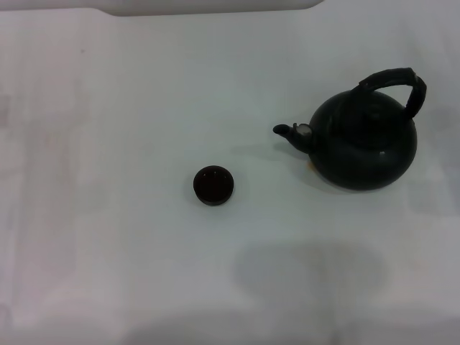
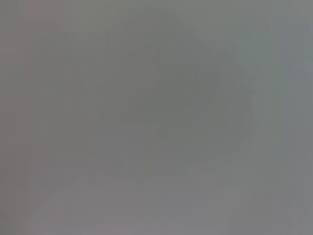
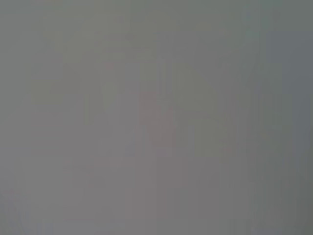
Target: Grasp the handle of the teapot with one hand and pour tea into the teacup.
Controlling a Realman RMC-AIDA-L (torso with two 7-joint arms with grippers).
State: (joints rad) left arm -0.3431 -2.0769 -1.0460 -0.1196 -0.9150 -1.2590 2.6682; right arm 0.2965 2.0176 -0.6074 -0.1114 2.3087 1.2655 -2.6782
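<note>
1. Landmark for all positions: the teapot (image 1: pixel 364 147), black with a round bulbous body, standing upright on the white table (image 1: pixel 108 144), on the robot's right side in the head view.
2. The handle (image 1: pixel 399 85) is a thick black hoop arching over the top of the teapot, its crown leaning toward the far right side of the body. Nothing touches it.
3. The spout (image 1: pixel 291 134) juts from the teapot's left side, short, with a pale metallic spot where it joins the body. It points toward the robot's left.
4. The teacup (image 1: pixel 213 185) sits left of the teapot and a little nearer the robot, apart from it, beyond the spout tip and not under it. It is small, round and dark, without a handle, upright, with a reddish-brown inside. Whether it holds liquid cannot be told.
5. A faint grey shadow (image 1: pixel 309 269) lies on the table nearer the robot than the teapot, between teacup and teapot in the left-right sense.
6. Left gripper: not seen in the head view; the left wrist view shows only a flat grey field with nothing recognisable. Opening and hold cannot be told.
7. Right gripper: likewise not seen in the head view; the right wrist view is the same featureless grey. Opening and hold cannot be told.
</note>
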